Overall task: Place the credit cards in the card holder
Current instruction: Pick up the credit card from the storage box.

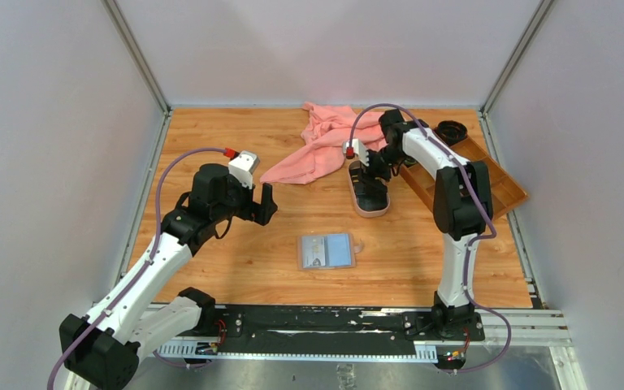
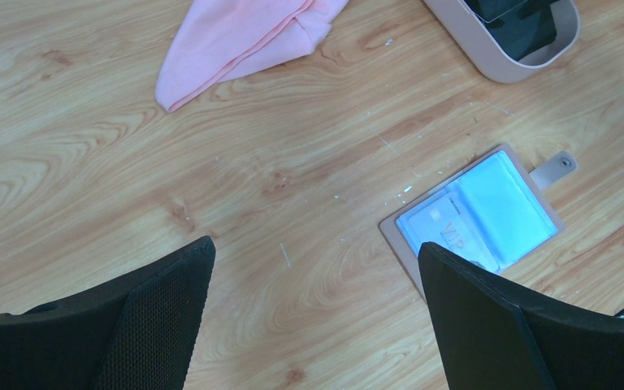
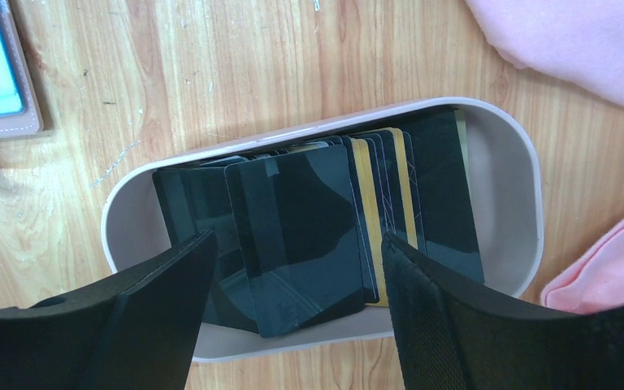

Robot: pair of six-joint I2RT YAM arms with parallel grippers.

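Note:
The card holder (image 1: 327,250) lies open on the table in front of the arms, its clear blue sleeves (image 2: 500,203) facing up and a pale card marked VIP (image 2: 447,229) in one of them. Several dark credit cards (image 3: 301,227) are stacked in an oval pink-rimmed tray (image 3: 504,162), also seen from above (image 1: 371,213). My right gripper (image 3: 299,237) hangs open over that tray, one finger on each side of the top black card with gaps to both. My left gripper (image 2: 317,260) is open above bare wood, left of the card holder (image 2: 475,215).
A pink cloth (image 1: 321,142) lies crumpled behind the oval tray. A brown compartment tray (image 1: 487,183) sits by the right wall, with a black round object (image 1: 452,130) at its far end. White walls enclose the table on three sides.

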